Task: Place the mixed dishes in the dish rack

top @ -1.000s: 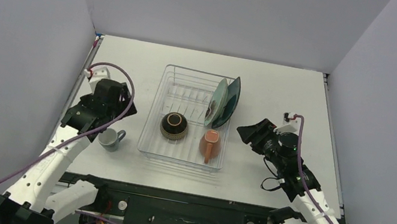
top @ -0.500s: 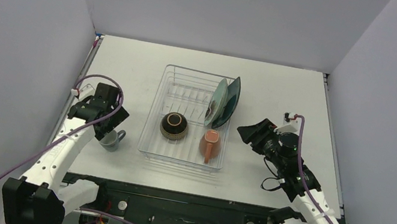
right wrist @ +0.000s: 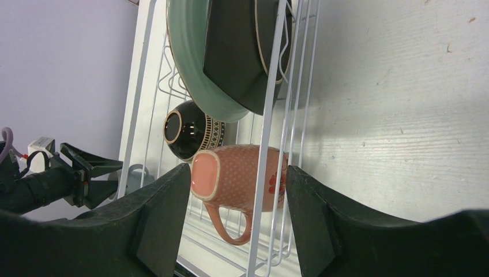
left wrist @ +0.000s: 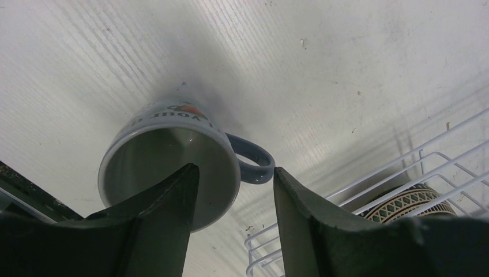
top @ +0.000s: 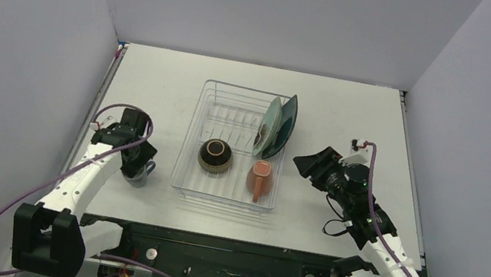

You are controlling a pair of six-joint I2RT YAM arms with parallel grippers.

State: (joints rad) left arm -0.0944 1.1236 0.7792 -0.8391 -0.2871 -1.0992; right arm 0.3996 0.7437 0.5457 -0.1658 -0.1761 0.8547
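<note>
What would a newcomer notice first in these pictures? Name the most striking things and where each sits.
The silver wire dish rack at mid-table holds most dishes: a pale teal plate and a dark teal plate on edge at its far right, a dark bowl and a salmon mug upside down nearer. A grey-blue mug stands alone on the table left of the rack, the open left gripper poised over its rim.

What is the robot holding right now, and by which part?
Nothing yet. The left gripper is open, its fingers over the grey-blue mug's rim near its handle; the right gripper is open and empty.
</note>
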